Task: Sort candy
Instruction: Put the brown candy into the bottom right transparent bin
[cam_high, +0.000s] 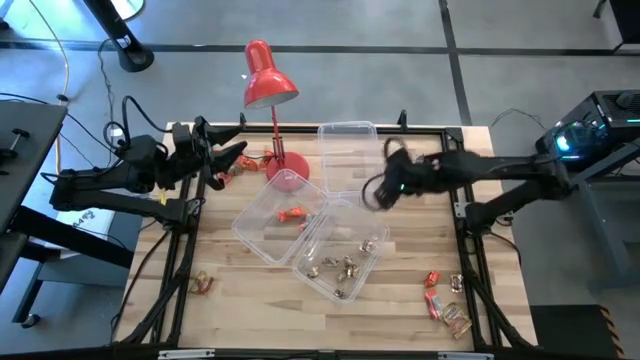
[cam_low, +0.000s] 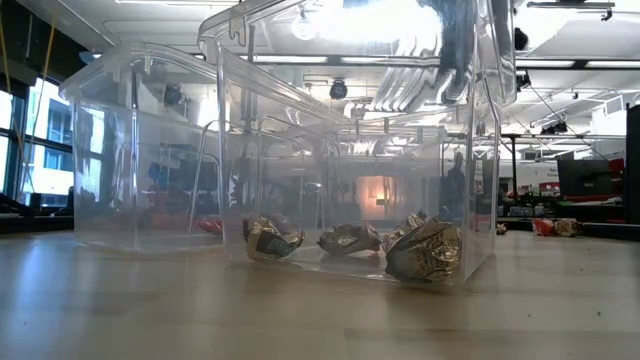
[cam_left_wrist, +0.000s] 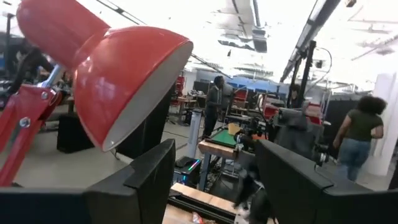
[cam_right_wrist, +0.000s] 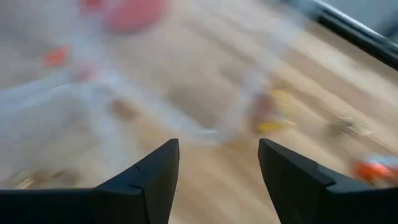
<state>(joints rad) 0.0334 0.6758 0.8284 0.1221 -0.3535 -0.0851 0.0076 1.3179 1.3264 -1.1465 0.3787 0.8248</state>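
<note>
Gold-silver candies (cam_high: 340, 266) lie in the nearer clear tub (cam_high: 372, 262); the low view shows them on its floor (cam_low: 425, 250). Red-orange candies (cam_high: 294, 213) sit in the tub (cam_high: 252, 222) to its left. Loose candies (cam_high: 250, 160) lie at the near right corner (cam_high: 447, 305), near the left edge (cam_high: 203, 283) and by the lamp. My left gripper (cam_high: 232, 160) (cam_left_wrist: 214, 152) hovers open at the far left, beside the lamp. My right gripper (cam_high: 378, 192) (cam_right_wrist: 217, 149) is open and empty above the table, to the right of the tubs.
A red desk lamp (cam_high: 270, 85) stands at the far middle, its base (cam_high: 288, 180) next to the tubs and its head (cam_left_wrist: 106, 68) close to my left gripper. A third clear tub (cam_high: 347, 150) sits at the far edge. People (cam_left_wrist: 360, 134) move in the room behind.
</note>
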